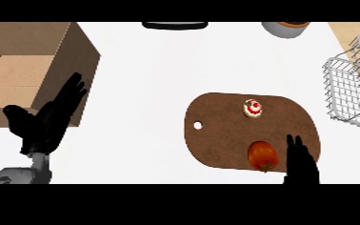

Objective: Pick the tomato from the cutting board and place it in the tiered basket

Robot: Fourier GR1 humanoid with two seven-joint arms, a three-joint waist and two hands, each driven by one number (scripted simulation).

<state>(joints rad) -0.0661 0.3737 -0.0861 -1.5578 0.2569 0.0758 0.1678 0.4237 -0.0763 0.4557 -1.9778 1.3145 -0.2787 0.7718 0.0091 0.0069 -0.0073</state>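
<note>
I see the round red tomato (262, 154) lying near the front edge of the brown oval wooden cutting board (225, 124). My right hand (301, 162) is just beside it, fingers straight. The wire tiered basket (345, 90) stands right; my left hand (49, 119) rests open.

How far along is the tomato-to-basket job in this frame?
Nothing looks done yet: the tomato lies on the cutting board. In hand: the right hand, fingers straight, sits just right of it. Left hand rests open at the view's left. Left: grasp, lift and carry to the wire basket.
</note>
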